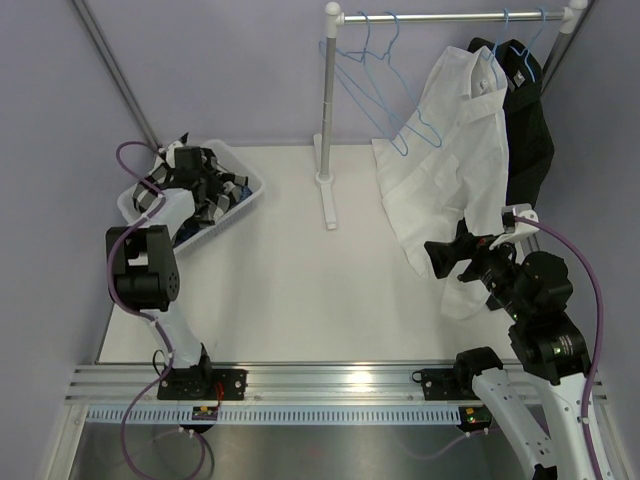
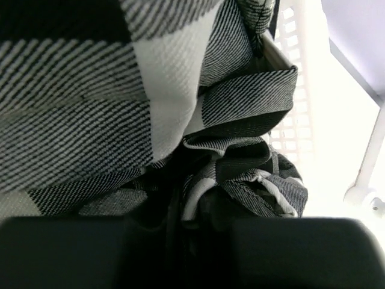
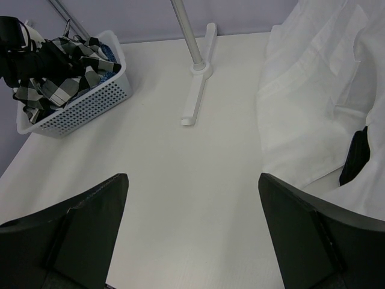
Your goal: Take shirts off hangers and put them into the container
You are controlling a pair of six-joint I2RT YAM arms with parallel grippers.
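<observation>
The basket (image 1: 128,203) sits at the left edge of the surface (image 1: 300,290), upper left in the top view, and a broad bare stretch runs from it to the rack post (image 1: 328,120) at the upper middle. At the right of the frame, the right tool (image 1: 445,258) is spread wide and holds nothing, just beside the white shirt (image 1: 450,160). The left tool (image 1: 190,165) is down in the basket against the checked shirt (image 1: 215,188), and whether it grips I cannot tell. I count four hangers (image 1: 360,60) on the rail (image 1: 450,15), two bare, one with the white shirt and one with the black shirt (image 1: 530,130).
</observation>
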